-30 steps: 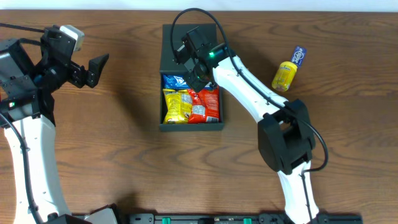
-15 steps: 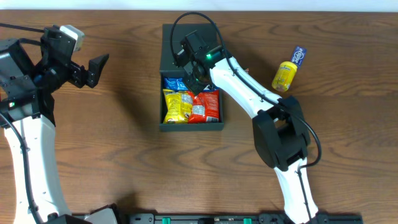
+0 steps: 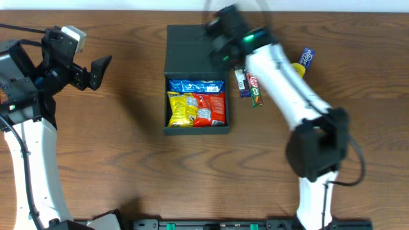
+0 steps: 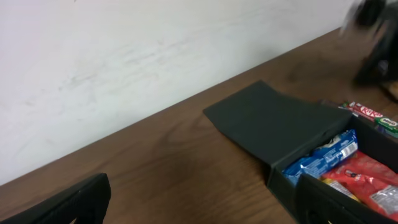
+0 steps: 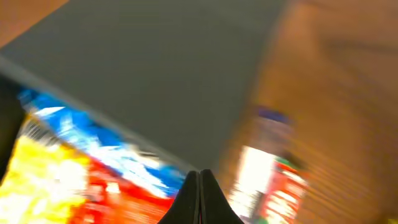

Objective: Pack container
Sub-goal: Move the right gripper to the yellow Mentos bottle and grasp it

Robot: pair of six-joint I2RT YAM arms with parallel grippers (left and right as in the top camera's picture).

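Observation:
The container [image 3: 167, 96] is a dark box with its lid [image 3: 188, 45] lying open and flat behind it. Inside lie a blue packet [image 3: 195, 86], a yellow packet [image 3: 181, 108] and a red packet [image 3: 212, 108]. My right gripper [image 3: 220, 38] is blurred by motion over the lid's right corner, and in the right wrist view its fingers [image 5: 199, 177] are shut with nothing between them. My left gripper [image 3: 96, 69] is open and empty, far to the left of the box. In the left wrist view [image 4: 199, 211] the lid [image 4: 267, 118] and the packets show at the right.
Two or three snack bars [image 3: 248, 85] lie on the table just right of the box, also in the left wrist view [image 4: 367, 113] and blurred in the right wrist view [image 5: 273, 174]. A yellow item [image 3: 298, 66] and a small blue packet [image 3: 308, 56] lie farther right, behind my right arm.
My right arm has swung up and to the right, out of the box to above the lid's corner. The blue packet and the snack bars are now uncovered. The left arm has not moved.

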